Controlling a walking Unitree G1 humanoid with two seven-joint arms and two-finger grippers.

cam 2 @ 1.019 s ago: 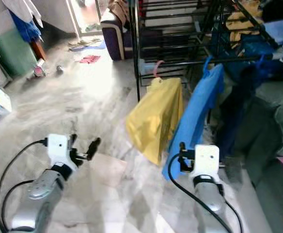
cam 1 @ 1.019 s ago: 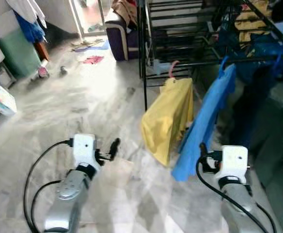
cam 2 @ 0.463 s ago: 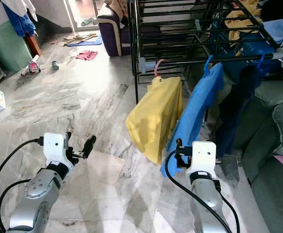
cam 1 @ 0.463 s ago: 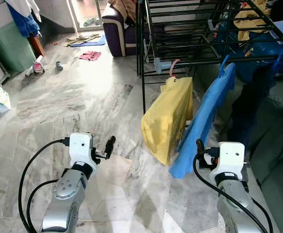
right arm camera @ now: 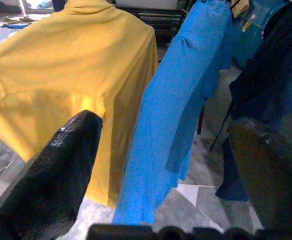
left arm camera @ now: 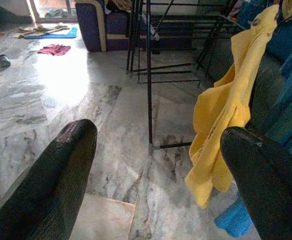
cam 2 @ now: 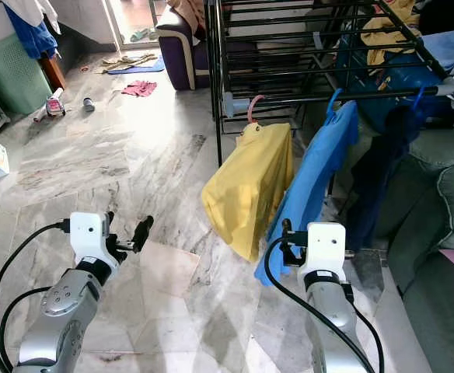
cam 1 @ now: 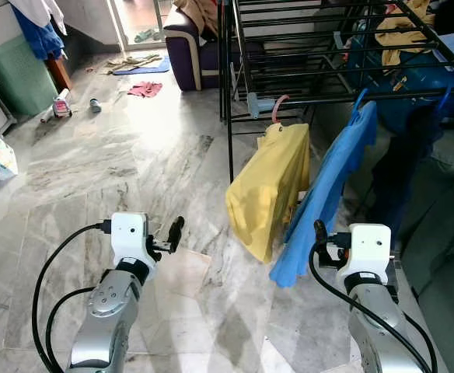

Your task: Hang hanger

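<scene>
A black metal drying rack [cam 1: 305,54] stands at about 1 o'clock on the grey marble floor [cam 1: 110,163]. From its lower front rail hangs a yellow shirt [cam 1: 270,190] on a pink hanger [cam 1: 278,107], whose hook sits over the rail beside a pale blue clip [cam 1: 260,104]. Just beside it, toward 2 o'clock, a bright blue shirt [cam 1: 328,194] hangs on a blue hanger [cam 1: 361,99] from the same rail, its lower edge close to the yellow shirt's. Further toward 3 o'clock a dark navy garment [cam 2: 382,179] hangs next to the blue one, in front of a grey sofa [cam 2: 445,202].

The left hand [cam 1: 174,233] is held low at about 8 o'clock over bare floor, well apart from the clothes; in the left wrist view its two black fingers [left arm camera: 56,175] stand spread wide with nothing between them, looking toward the rack's leg and the yellow shirt. The right hand [right arm camera: 161,165] is held at about 5 o'clock, just before the bottom of the blue shirt; in the right wrist view its fingers [right arm camera: 51,175] are spread wide and empty, with the yellow and blue shirts close ahead.

At 11 o'clock lie a pink cloth [cam 1: 144,88] and a blue mat [cam 1: 141,67] on the floor near a purple sofa [cam 1: 192,50]. At 10 o'clock stands a green bin [cam 1: 17,78].
</scene>
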